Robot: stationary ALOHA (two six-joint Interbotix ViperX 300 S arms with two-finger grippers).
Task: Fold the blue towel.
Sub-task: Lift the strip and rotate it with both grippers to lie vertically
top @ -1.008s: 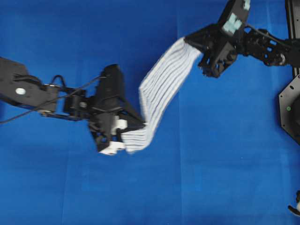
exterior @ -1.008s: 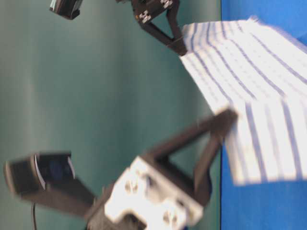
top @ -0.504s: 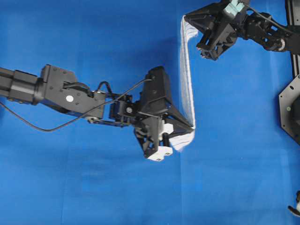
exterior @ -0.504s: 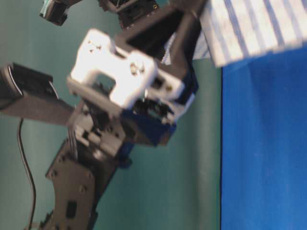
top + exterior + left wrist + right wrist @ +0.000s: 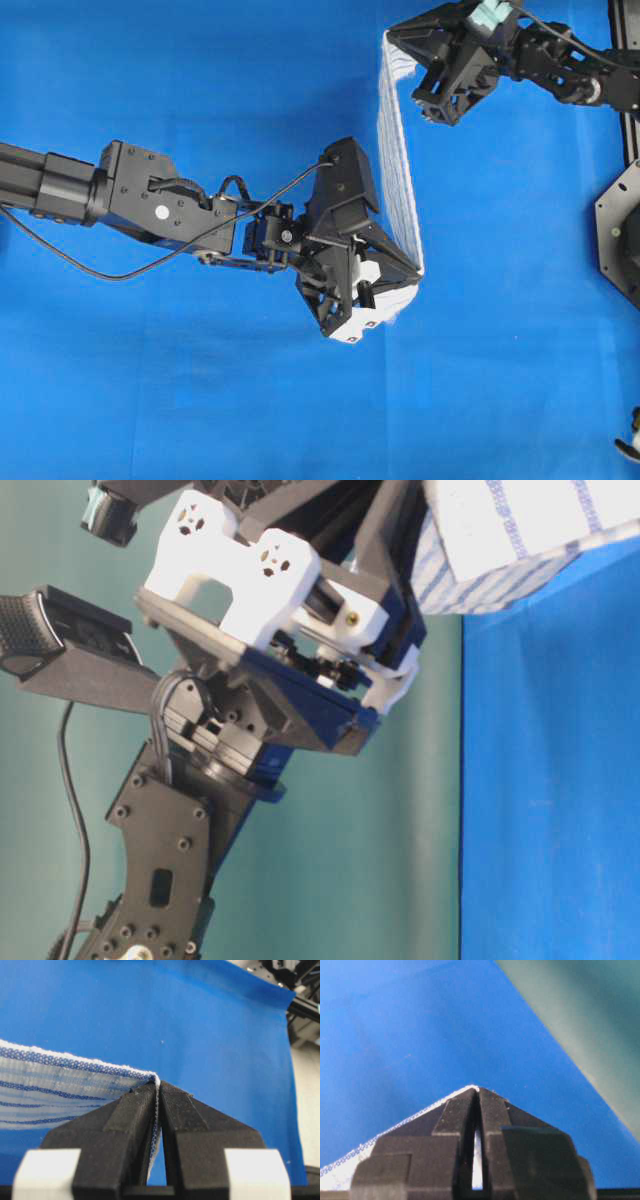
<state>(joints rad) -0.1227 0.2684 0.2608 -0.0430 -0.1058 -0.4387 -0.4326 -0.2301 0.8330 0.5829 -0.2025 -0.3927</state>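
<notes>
No readable text, label, brand or number appears on any surface in these 4 views.

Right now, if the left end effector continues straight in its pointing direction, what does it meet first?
Probably the blue table covering; the left end effector grips the blue-striped white towel, and depth is unclear.

You are looking at a blue cover [image 5: 200, 90] lying over the tabletop, faint creases showing, and a green wall [image 5: 380, 880] standing behind it.

Blue table cover, green wall.
You see creased blue cloth [image 5: 200, 80] covering the table, a plain teal-green wall [image 5: 400, 860] behind it.
</notes>
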